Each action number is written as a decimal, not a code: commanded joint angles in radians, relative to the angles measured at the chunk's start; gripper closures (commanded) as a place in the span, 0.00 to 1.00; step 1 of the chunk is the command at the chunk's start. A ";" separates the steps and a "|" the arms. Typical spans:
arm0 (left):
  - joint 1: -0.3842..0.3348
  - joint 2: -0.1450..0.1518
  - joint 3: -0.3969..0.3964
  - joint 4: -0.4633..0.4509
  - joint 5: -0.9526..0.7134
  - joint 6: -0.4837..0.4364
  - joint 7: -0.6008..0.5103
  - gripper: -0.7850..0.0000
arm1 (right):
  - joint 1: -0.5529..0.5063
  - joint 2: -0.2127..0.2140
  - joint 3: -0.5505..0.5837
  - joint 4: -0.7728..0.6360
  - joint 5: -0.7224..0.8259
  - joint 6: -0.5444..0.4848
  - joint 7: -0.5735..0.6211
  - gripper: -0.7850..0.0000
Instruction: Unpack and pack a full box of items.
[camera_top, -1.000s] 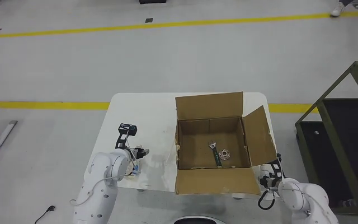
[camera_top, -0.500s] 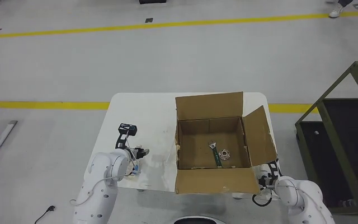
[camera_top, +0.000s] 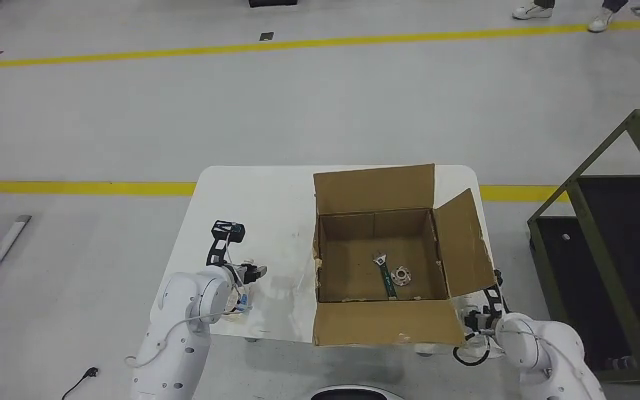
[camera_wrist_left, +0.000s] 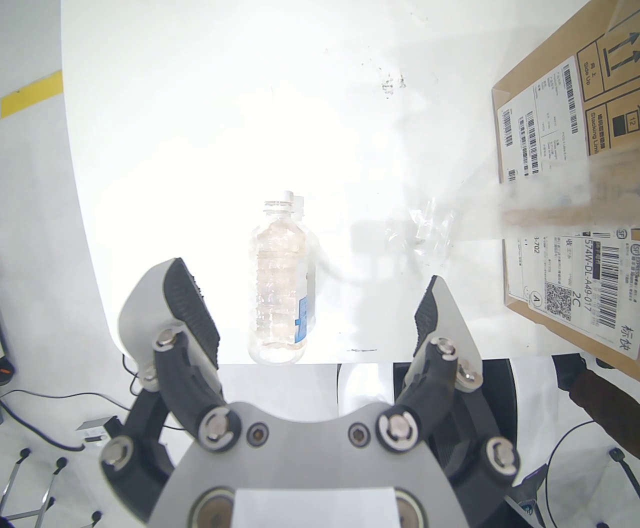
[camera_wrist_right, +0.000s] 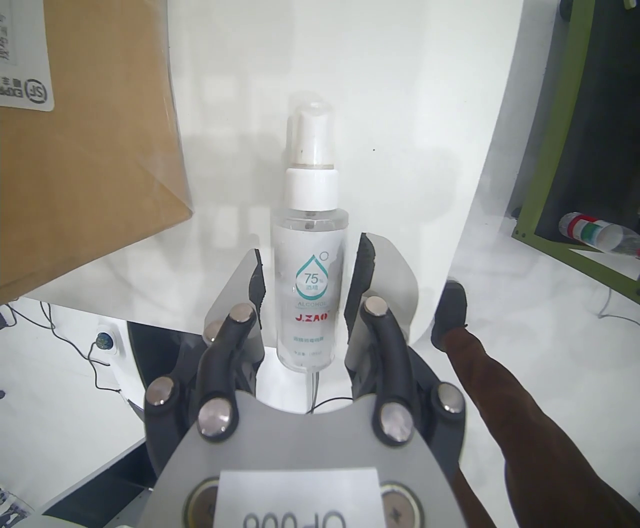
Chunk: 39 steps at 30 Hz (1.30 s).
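I call the table's far edge twelve o'clock. A white table (camera_top: 260, 200) stands in front of the robot.

At about eight o'clock is the left gripper (camera_wrist_left: 305, 280). Its two black fingers are spread wide and hold nothing. A clear plastic water bottle (camera_wrist_left: 280, 295) lies flat on the table just under those fingers. Its bottom is right at the table's near edge. Near it lies a crumpled bit of clear plastic wrap (camera_wrist_left: 427, 235).

On the three o'clock side sits a big brown cardboard box (camera_top: 378, 190) with all its flaps open. On its floor lie a small wrench with a green handle (camera_top: 384, 275) and, just beside it, a little round metal part (camera_top: 402, 274).

At about four o'clock, by the table's corner, is the right gripper (camera_wrist_right: 310, 260). Its fingers are open on both sides of a small clear spray bottle with a white top (camera_wrist_right: 310, 300). The bottle's bottom pokes out past the table's edge.
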 joint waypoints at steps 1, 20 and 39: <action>0.000 0.000 0.000 0.000 0.000 0.000 0.000 0.00 | -0.014 0.002 0.023 -0.039 0.013 0.007 -0.001 0.46; 0.000 0.000 0.000 0.000 0.000 0.000 0.000 0.00 | -0.200 0.006 0.410 -0.570 0.549 -0.087 -0.117 1.00; 0.000 0.000 0.000 0.000 0.000 0.000 0.000 0.00 | 0.091 0.020 -0.259 -0.399 0.020 0.071 -0.087 1.00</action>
